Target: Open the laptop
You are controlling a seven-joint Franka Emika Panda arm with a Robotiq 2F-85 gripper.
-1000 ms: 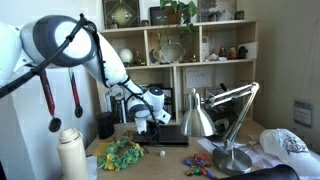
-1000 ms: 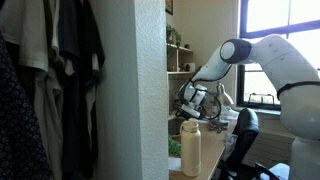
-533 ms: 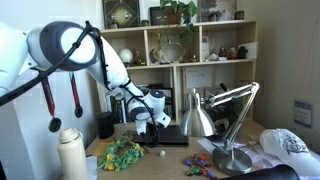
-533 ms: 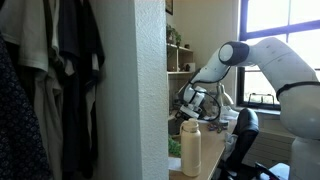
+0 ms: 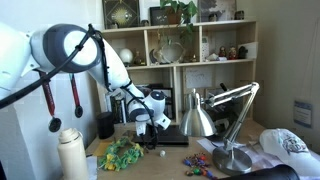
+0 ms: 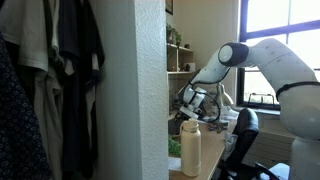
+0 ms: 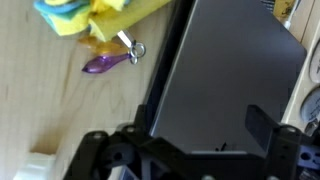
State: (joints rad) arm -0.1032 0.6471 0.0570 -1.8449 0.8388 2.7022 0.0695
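One shut laptop [image 5: 175,138], gripper [image 7: 180,138] spread wide over it.
The laptop lies flat near the back edge of the tabletop [image 7: 50,110], beside the lamp [image 5: 200,115]. Both jaws stand wide apart above the lid edge nearest the toy [image 7: 95,15]; contact cannot be determined.

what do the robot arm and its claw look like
The arm is glossy white, built of rounded, bulbous segments, with a large dark round joint cap and a black cable looping along it. The claw is matte black with two blocky fingers. No markings are readable.
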